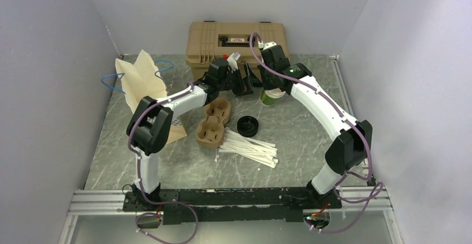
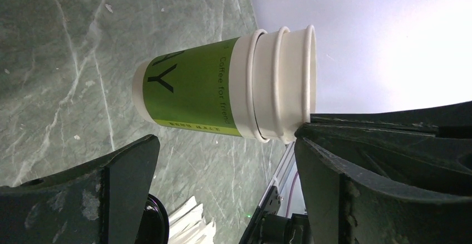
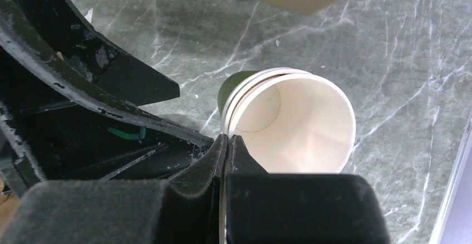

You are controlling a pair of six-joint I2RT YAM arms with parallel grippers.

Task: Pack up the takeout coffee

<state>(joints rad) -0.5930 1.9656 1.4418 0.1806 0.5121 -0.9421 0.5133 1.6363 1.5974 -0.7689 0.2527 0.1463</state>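
Note:
No tan kraft cup with a black lid shows in any view; the takeout coffee is out of sight. A stack of green paper cups with cream insides is at the back of the table, in front of the tan case. My right gripper is shut on the rim of the top cup, one finger inside and one outside. My left gripper is open just left of the stack. In the left wrist view the cups lie beyond its spread fingers, with no contact.
A loose black lid lies mid-table beside a brown pulp cup carrier. White paper-wrapped sticks lie in front of them. A kraft paper bag with blue handles stands at the left. A tan hard case is at the back.

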